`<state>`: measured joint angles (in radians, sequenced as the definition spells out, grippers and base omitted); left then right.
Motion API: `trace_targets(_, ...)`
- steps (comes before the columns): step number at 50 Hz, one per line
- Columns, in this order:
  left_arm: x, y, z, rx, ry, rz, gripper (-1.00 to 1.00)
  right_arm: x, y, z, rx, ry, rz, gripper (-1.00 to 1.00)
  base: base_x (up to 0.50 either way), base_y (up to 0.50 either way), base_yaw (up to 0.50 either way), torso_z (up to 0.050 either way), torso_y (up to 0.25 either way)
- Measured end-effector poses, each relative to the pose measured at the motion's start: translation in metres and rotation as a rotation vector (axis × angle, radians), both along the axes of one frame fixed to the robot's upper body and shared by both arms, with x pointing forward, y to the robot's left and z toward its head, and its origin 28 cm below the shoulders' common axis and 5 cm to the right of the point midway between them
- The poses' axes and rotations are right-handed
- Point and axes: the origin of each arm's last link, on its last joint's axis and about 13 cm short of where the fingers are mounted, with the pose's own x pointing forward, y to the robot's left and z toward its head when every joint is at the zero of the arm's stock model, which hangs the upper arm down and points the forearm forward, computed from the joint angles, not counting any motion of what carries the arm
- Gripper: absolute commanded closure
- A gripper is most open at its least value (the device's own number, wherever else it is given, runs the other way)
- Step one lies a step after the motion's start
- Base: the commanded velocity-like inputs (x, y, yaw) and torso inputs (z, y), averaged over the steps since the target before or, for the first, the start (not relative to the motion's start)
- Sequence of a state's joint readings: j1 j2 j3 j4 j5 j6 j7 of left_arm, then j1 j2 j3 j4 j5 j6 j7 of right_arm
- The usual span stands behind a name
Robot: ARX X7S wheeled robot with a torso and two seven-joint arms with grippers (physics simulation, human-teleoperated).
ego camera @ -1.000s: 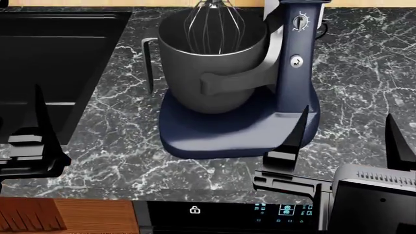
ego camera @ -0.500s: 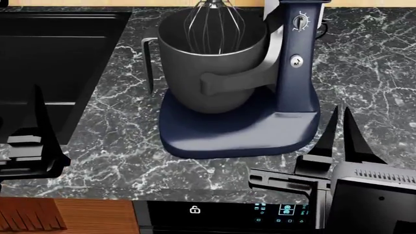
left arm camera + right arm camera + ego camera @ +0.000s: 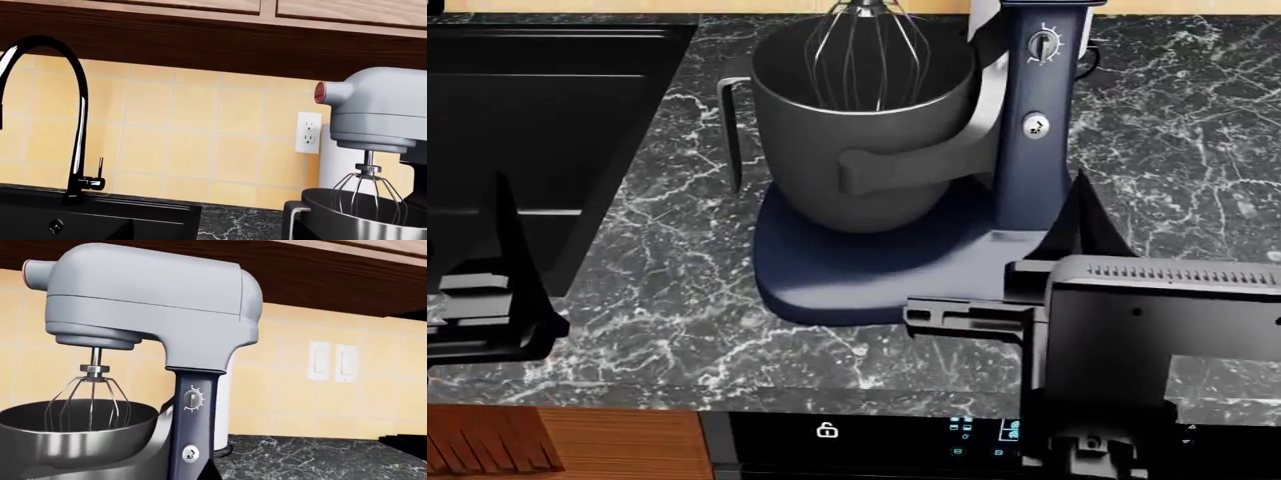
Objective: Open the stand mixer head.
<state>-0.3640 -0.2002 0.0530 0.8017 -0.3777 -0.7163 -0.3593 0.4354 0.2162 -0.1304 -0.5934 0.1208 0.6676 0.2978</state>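
Mixer head (image 3: 153,300), grey, lowered over bowl (image 3: 861,130) on marble surface (image 3: 1174,130); whisk (image 3: 90,402) inside bowl; right claw (image 3: 1081,215) beside column, left claw (image 3: 501,250) near sink (image 3: 547,120); spread unclear for both.

Matt grey mixer head (image 3: 153,305); brushed metal bowl (image 3: 73,440); glossy marble counter (image 3: 667,300).

Marble counter (image 3: 1174,130); mixer base (image 3: 854,270)
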Motion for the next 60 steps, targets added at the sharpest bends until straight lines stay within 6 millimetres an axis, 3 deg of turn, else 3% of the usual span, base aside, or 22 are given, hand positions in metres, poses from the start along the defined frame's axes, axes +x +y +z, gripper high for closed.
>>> trace_targets(60,0.002,0.001,-0.002,-0.006,0.007,0.007,-1.00,0.043,0.007,0.007,-0.080,0.013,-0.021,1.00,0.00,0.00,0.00,0.000,0.000)
